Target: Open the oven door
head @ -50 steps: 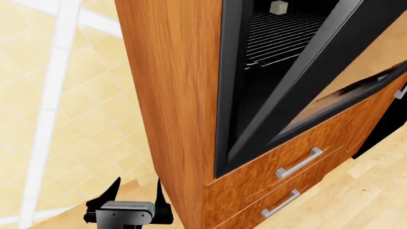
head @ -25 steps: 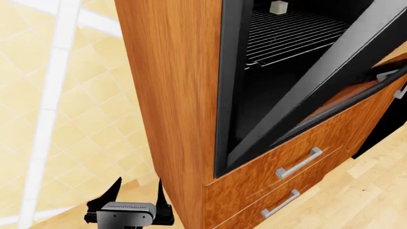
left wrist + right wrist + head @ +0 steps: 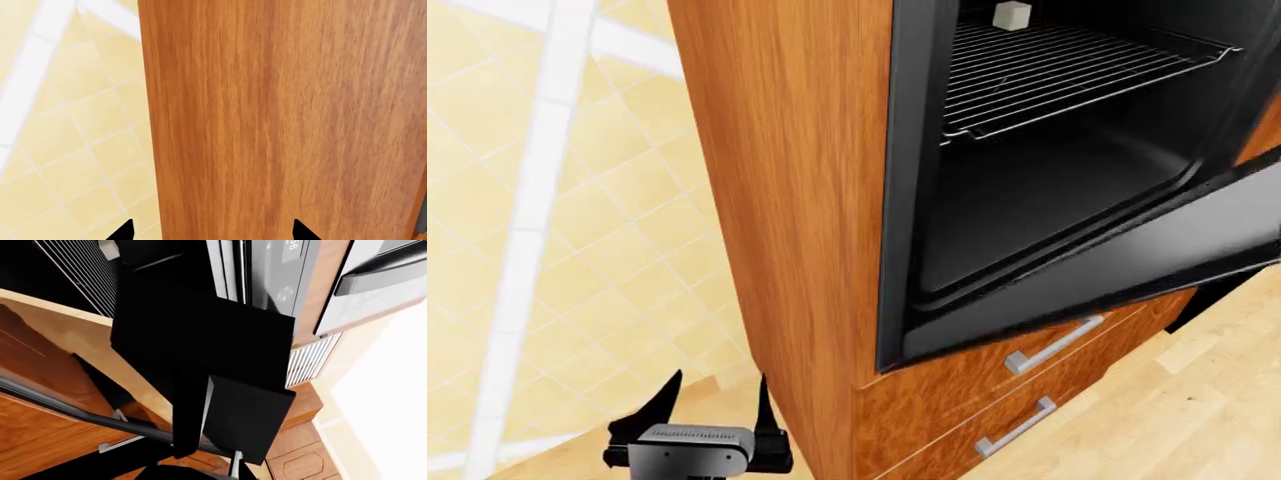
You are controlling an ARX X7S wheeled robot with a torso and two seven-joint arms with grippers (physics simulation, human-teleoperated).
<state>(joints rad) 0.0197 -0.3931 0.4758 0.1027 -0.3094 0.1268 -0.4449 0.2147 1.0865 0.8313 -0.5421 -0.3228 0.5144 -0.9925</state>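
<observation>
**Op:** Arm pose, pls?

**Me:** My left pincer (image 3: 718,385) sat low, at the bottom-left of the head view, fingers pointing up twd the tall orange-brown wooden cabinet side (image 3: 787,200). Jaws were spread wide w/ nothing btwn them. The left wrist cam saw only that wood grain close up, plus the pale yellow tiled wall (image 3: 60,150) beside it.

**Op:** Right one?

**Me:** My right pincer (image 3: 203,390) filled its own cam as big black blocks. Couldn't tell if it was wide or closed, or touching anything. It wasn't in the head view.

**Op:** Where was the door?

**Me:** The wide matte black oven door (image 3: 1094,280) hung swung down from its lower edge, tilted, not quite level. The dark cavity above it lay exposed, w/ the silver wire oven rack (image 3: 1054,70) and a small white cube (image 3: 1010,15) at the back. The door's edge was just above the upper wooden drawer's silver bar handle (image 3: 1052,345); the lower drawer's silver handle (image 3: 1014,427) was below that.

**Op:** Vs. your left pincer?

**Me:** Up and to the right, round the cabinet corner, well apart. No contact.
</observation>
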